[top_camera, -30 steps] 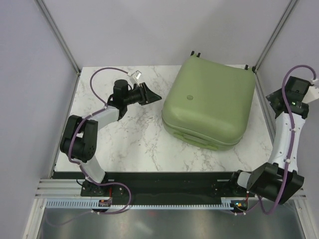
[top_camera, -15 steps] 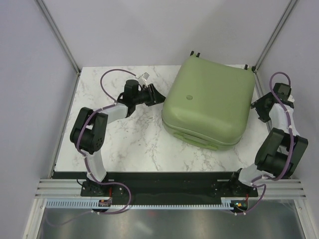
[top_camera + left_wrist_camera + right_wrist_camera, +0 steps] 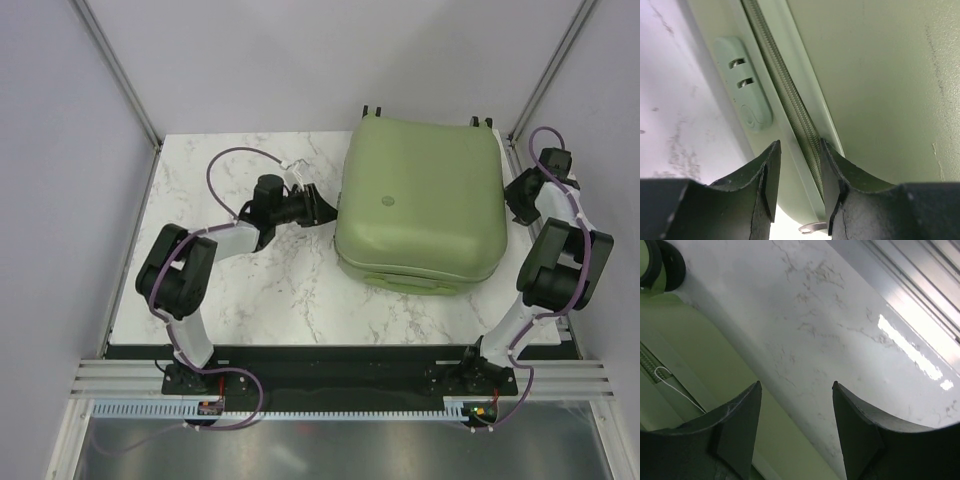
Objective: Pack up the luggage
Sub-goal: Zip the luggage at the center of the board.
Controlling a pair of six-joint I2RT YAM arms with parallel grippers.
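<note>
The luggage [image 3: 420, 200], a pale sage-green hard-shell suitcase, lies closed and flat on the marble table [image 3: 250, 290], its round logo [image 3: 388, 200] facing up. My left gripper [image 3: 327, 211] is against its left side. In the left wrist view that gripper [image 3: 797, 170] is open, its fingers astride the shell's rim beside the zipper [image 3: 790, 110], with a metal zipper pull [image 3: 812, 228] low between them. My right gripper [image 3: 513, 195] sits by the suitcase's right side. The right wrist view shows it [image 3: 796, 390] open over bare marble, the green shell [image 3: 685, 385] just beside its left finger.
Grey walls and aluminium frame posts [image 3: 120, 70] enclose the table. A black caster wheel [image 3: 662, 262] shows at the suitcase's far corner, and more wheels [image 3: 480, 122] stick out at its back edge. A green moulded lock [image 3: 742, 82] sits on the side. A metal rail [image 3: 920, 280] borders the table's right edge.
The suitcase has turned from a skewed lie to square with the table. My left gripper moved right onto its left side. My right arm folded down and in to its right side.
</note>
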